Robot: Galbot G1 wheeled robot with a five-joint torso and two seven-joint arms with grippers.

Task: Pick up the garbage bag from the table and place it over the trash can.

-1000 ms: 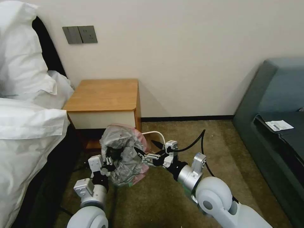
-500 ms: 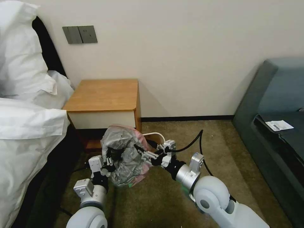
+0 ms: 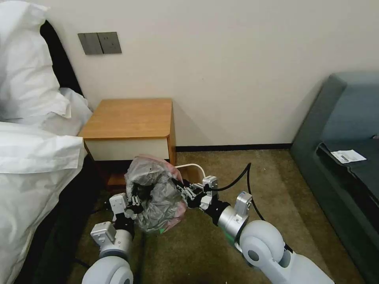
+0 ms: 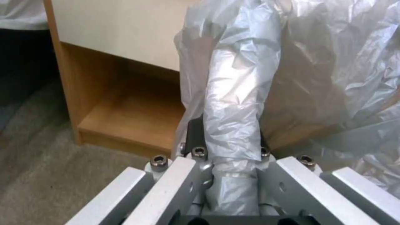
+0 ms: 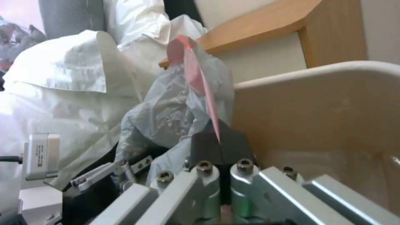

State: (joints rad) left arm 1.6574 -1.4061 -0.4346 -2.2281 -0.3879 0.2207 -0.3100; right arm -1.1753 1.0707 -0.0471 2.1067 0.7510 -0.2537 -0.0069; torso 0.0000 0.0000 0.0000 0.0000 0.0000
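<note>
The garbage bag [image 3: 156, 193], crinkled grey plastic with a pinkish-red rim, hangs bunched in front of the table [image 3: 130, 118], just above the carpet. My left gripper [image 3: 136, 197] is shut on a fold of the garbage bag [image 4: 237, 103] on its left side; the left gripper [image 4: 227, 139] has plastic squeezed between its fingers. My right gripper [image 3: 181, 190] is at the bag's right side. The right gripper [image 5: 221, 140] is shut on the pink rim [image 5: 196, 78]. The trash can [image 3: 195, 167] stands behind, mostly hidden; its cream inside [image 5: 317, 112] lies beside my right gripper.
White bedding [image 3: 35, 150] fills the left side, close to my left arm. A grey sofa [image 3: 347, 134] with a paper slip [image 3: 348, 156] stands at the right. Open carpet [image 3: 276, 185] lies between the sofa and the trash can. The wall [image 3: 237, 79] is behind.
My right gripper has shut on the bag's pink rim. The left gripper still holds the bag in place.
</note>
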